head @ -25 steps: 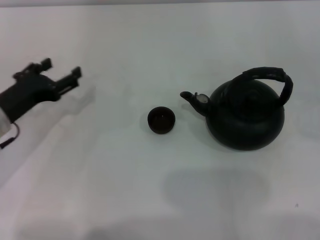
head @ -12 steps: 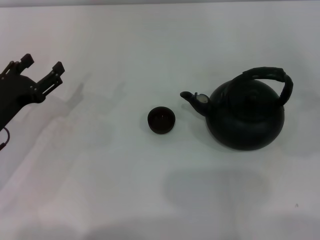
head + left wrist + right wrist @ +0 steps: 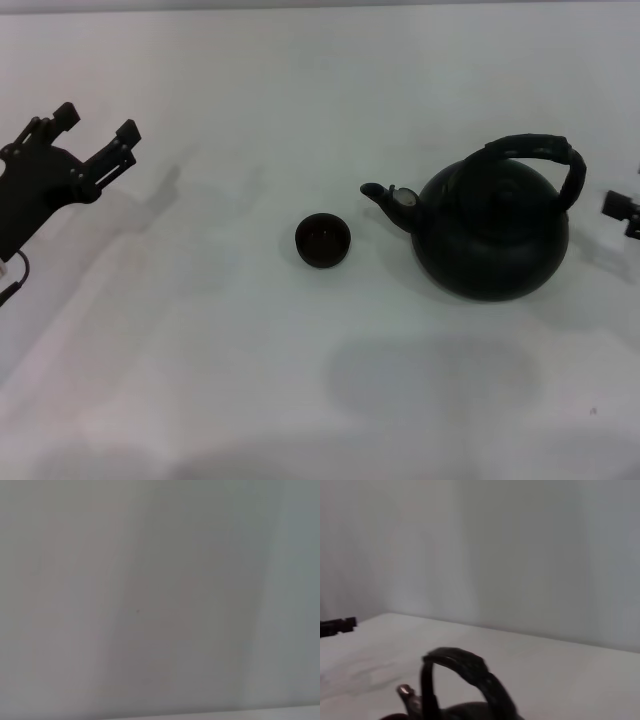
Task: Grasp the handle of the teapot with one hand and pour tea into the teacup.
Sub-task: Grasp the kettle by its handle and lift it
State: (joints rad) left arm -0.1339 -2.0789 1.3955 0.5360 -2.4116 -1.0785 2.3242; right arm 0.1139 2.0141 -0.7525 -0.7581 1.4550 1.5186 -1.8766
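Jaws spread and empty, the left gripper [image 3: 97, 128] hovers well apart at ten o'clock of the teacup [image 3: 322, 240], while the right gripper [image 3: 622, 212], jaws open, sits just at three o'clock of the teapot [image 3: 490, 235], nearer its handle [image 3: 545, 158] arching crosswise.

The matte-black teapot [image 3: 492, 235] stands upright toward the table's right edge, its short pale-tipped spout aimed left. Its thick ribbed handle [image 3: 545, 155] arches up over the lid. The small dark handleless teacup [image 3: 322, 240] sits upright near the table's middle, just beyond the spout, apart from it.
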